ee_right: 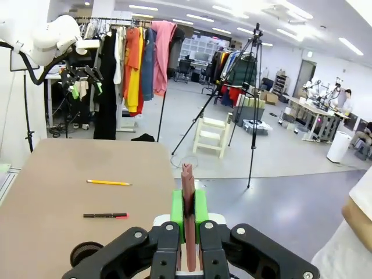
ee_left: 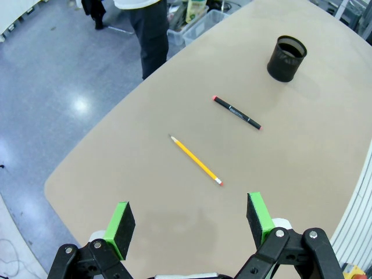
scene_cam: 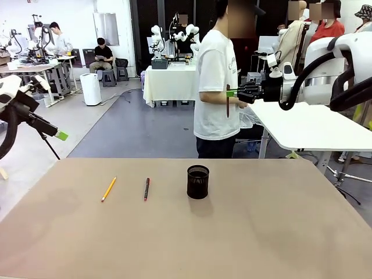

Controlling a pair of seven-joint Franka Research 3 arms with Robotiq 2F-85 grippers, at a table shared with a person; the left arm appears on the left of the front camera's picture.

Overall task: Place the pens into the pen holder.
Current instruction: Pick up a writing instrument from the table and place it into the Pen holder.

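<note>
Where the tan table (scene_cam: 261,232) holding two pens (scene_cam: 146,189) ends, grey floor (scene_cam: 133,128) spreads.

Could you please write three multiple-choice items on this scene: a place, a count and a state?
1. In the front view, the pen holder stands: A right of both lying pens; B between them; C left of them.
2. Pens lying on the table: A one; B two; C three.
3. The right gripper is: A open; B shut on the reddish-brown pen; C shut on the holder.
Answers: A, both lie to its left; B, the yellow pencil and the dark pen; B, its jaws clamp that pen.
</note>
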